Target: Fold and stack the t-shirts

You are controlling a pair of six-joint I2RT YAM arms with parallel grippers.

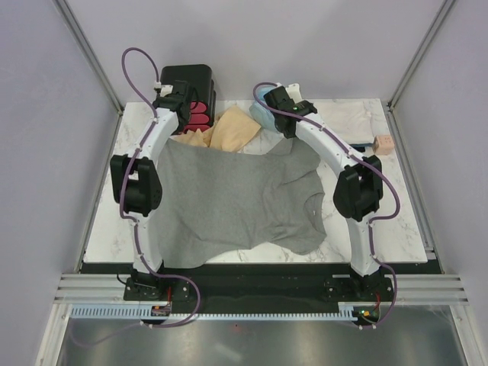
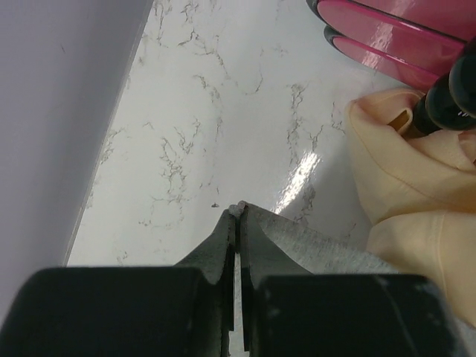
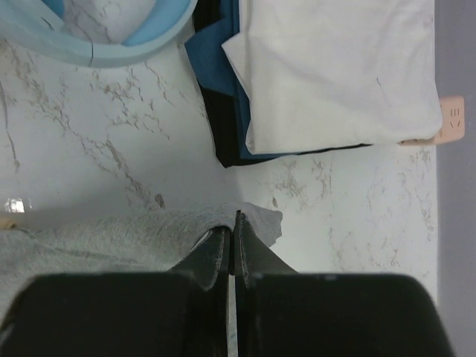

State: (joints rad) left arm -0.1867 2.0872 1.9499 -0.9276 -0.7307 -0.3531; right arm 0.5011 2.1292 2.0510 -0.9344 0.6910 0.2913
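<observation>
Heather-grey knit: the grey t-shirt [image 1: 236,198] lies spread on the marble tabletop [image 1: 381,229]. My left jaws and right jaws are each closed on its far edge. The black box [image 1: 191,76] holds glossy pink drawers [image 2: 401,33]; their contents are hidden. The tan-yellow shirt [image 2: 416,193] lies crumpled beside it. The right wrist view shows a blue layer [image 3: 216,56] and a black layer [image 3: 219,126] under the folded white shirt [image 3: 335,67].
</observation>
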